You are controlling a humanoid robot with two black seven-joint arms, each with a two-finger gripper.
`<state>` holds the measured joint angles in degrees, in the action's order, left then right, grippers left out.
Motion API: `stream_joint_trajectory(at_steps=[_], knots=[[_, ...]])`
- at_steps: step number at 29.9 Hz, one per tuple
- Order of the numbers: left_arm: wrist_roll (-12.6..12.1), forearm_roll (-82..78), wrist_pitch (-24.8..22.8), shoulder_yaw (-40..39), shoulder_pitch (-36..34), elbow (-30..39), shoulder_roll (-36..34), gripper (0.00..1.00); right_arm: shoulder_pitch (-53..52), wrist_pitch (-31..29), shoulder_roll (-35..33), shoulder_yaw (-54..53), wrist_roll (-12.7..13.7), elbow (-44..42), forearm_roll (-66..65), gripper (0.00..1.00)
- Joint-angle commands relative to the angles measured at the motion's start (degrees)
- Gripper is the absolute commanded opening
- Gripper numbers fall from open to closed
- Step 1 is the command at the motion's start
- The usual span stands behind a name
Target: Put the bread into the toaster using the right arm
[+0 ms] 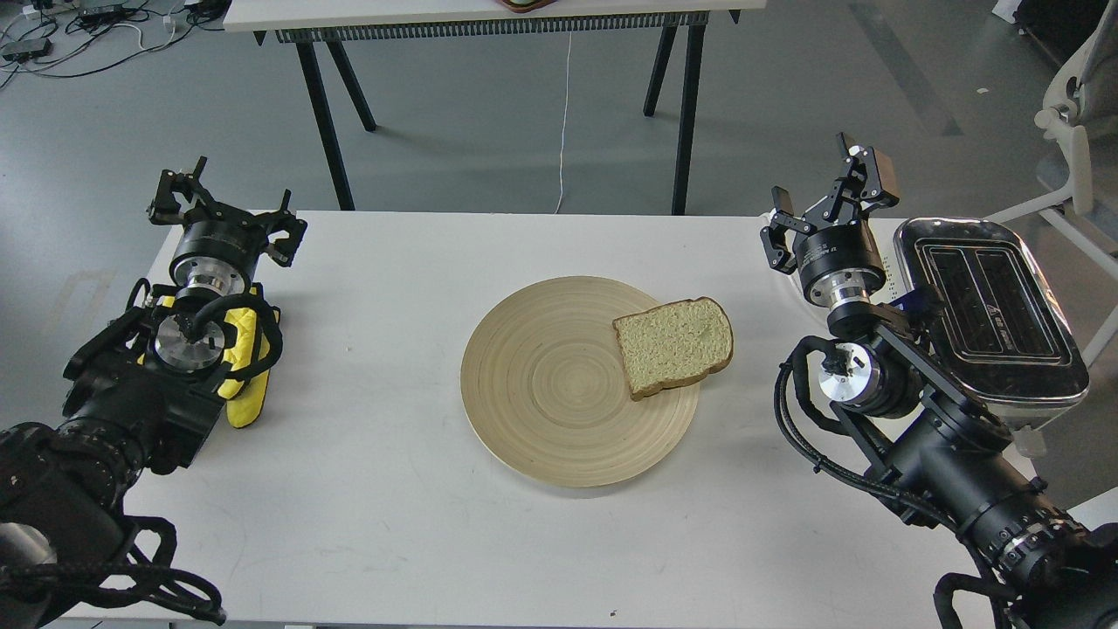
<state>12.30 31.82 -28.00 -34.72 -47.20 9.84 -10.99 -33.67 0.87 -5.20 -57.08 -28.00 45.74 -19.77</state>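
One slice of bread (674, 344) lies flat on the right edge of a round wooden plate (559, 411), its crust overhanging the rim slightly. The toaster (996, 306), cream with a chrome top and two empty slots, stands at the table's right edge. My right gripper (828, 199) hovers between plate and toaster, pointing away from me, fingers spread open and empty, about a hand's width right of the bread. Over the table's far left corner my left gripper (223, 208) is open and holds nothing.
The white table (393, 524) carries the plate at its centre. A white cord (563, 114) hangs behind it from a second table (480, 17) with black legs. A white chair (1079, 131) stands at far right, close to the toaster.
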Motion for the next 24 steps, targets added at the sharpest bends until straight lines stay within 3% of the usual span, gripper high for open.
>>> stream_joint_trajectory(at_steps=[1,7,11,24], knots=[[-0.08,0.00,0.00,0.00,0.00,0.00,0.09,1.00,0.01,0.01,0.02,-0.22,0.00,0.40,0.00,0.97],[0.00,0.00,0.00,0.00,0.00,0.00,0.00,1.00,0.36,-0.25,-0.07,1.26,0.00,0.93,-0.17,0.97],[0.00,0.00,0.00,0.00,0.00,0.00,0.00,1.00,-0.95,1.14,-0.60,8.46,0.00,0.76,-1.14,0.97],[0.00,0.00,0.00,0.00,0.00,0.00,0.00,1.00,-5.53,25.75,-4.46,22.26,0.00,1.55,-16.59,0.97]])
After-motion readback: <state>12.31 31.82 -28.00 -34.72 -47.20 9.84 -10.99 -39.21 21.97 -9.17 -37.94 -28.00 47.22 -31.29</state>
